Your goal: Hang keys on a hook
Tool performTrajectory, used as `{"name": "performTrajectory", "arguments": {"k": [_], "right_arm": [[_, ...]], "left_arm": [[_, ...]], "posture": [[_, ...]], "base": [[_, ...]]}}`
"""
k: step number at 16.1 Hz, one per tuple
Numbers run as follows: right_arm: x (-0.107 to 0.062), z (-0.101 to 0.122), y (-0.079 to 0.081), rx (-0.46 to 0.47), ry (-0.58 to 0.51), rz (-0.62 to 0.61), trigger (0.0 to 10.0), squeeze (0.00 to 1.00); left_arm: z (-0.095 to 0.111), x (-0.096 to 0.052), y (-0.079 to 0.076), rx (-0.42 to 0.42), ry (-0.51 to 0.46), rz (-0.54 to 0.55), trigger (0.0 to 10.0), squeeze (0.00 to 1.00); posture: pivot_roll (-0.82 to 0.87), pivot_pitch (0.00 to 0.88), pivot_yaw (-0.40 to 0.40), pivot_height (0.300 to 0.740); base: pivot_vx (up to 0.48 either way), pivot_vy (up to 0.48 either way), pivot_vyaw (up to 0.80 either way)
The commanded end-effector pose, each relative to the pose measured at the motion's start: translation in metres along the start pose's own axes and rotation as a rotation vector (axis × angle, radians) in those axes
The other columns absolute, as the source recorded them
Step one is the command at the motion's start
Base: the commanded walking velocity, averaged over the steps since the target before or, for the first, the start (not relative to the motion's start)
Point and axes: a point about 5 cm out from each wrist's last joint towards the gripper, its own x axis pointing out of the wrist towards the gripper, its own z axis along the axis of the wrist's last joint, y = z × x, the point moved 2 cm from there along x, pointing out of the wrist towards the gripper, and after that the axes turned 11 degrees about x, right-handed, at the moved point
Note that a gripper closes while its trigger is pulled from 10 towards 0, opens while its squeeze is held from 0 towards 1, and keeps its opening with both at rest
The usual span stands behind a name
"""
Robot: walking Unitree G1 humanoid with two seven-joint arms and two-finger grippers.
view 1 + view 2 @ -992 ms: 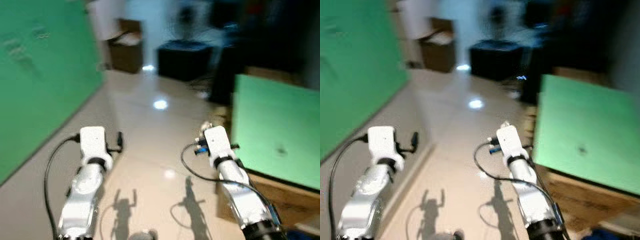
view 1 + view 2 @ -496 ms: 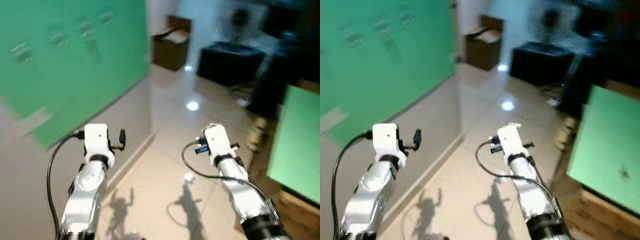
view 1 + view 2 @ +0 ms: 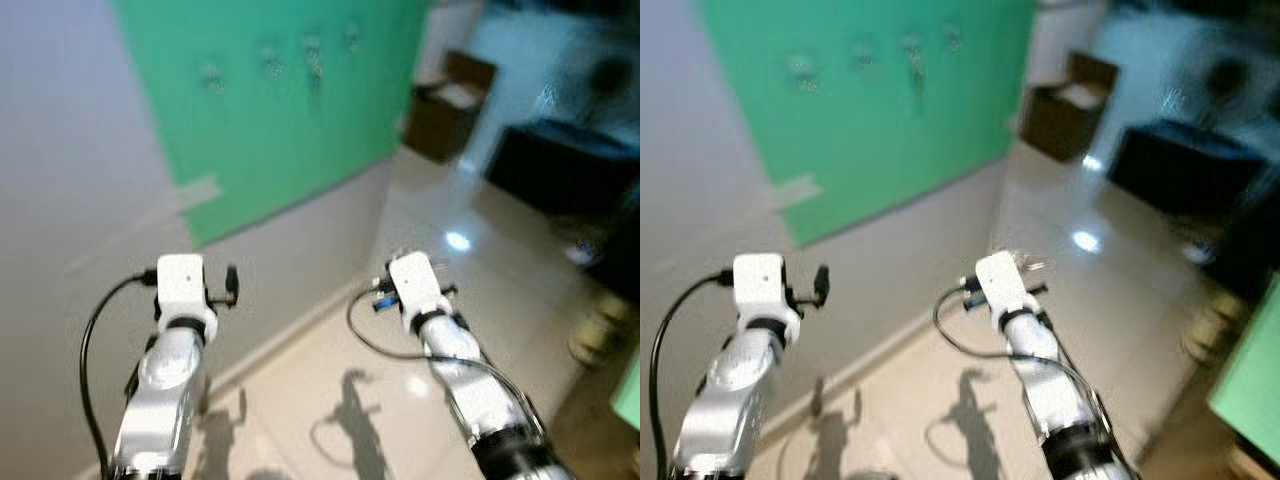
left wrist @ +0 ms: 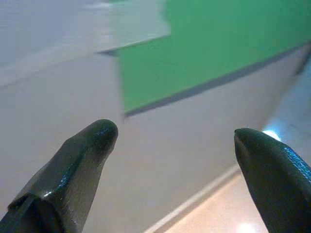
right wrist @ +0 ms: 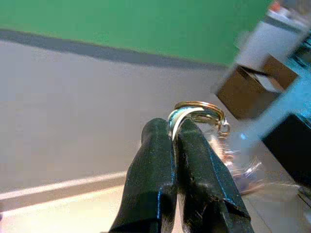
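1. The room has a pale grey wall [image 3: 70, 150] carrying a large green panel [image 3: 290, 130], with a glossy tiled floor [image 3: 420, 290] running off toward 1 o'clock. A brown cardboard box [image 3: 445, 95] and a dark low cabinet [image 3: 560, 165] stand farther back near 1 and 2 o'clock. The head views are blurred, so fine detail is soft.

2. A row of small hooks [image 3: 270, 60] sits high on the green panel at about 11 to 12 o'clock. One of them [image 3: 314, 55] seems to have something hanging already, though the blur makes this unsure.

3. The right end effector [image 5: 171, 138] is clamped tight on the keys [image 5: 204, 116]. A brass key ring sticks out just past its fingertips, and the rest of the bunch dangles beyond it in a blur. In the head views this arm is held out at about 5 o'clock, low in front of the wall.

4. The left end effector [image 4: 175, 141] is held out at about 7 o'clock with its fingers spread wide and nothing between them, facing the wall and the lower edge of the green panel.

5. Progress, as I judge it: the keys are picked up and carried, and the hooks are in sight. What remains is closing in on the panel, raising the right arm to a free hook, and slipping the ring over it.
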Motion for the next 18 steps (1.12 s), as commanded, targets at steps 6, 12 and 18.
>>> {"name": "performTrajectory", "arguments": {"k": [6,12,18], "right_arm": [[0.0015,0.0,-0.0061,-0.002,-0.007,-0.009,0.0,0.0],[0.0017,0.0005,-0.0085,-0.002,-0.02,-0.025,0.0,0.0],[0.0018,0.0021,-0.0005,-0.02,-0.04,-0.009,0.0,0.0]], "left_arm": [[0.0029,0.0024,-0.0047,0.01,-0.003,-0.003,10.0,0.0],[0.0032,0.005,-0.0056,0.01,-0.001,-0.003,10.0,0.0],[-0.0022,0.0049,0.0022,0.027,0.03,0.044,10.0,0.0]], "posture": [[-0.04,0.0,-0.014,0.74],[-0.05,0.0,-0.01,0.74],[-0.05,0.0,-0.01,0.74]], "base": [[0.0,0.0,0.79],[0.0,0.0,0.5],[0.0,-0.144,0.0]]}}
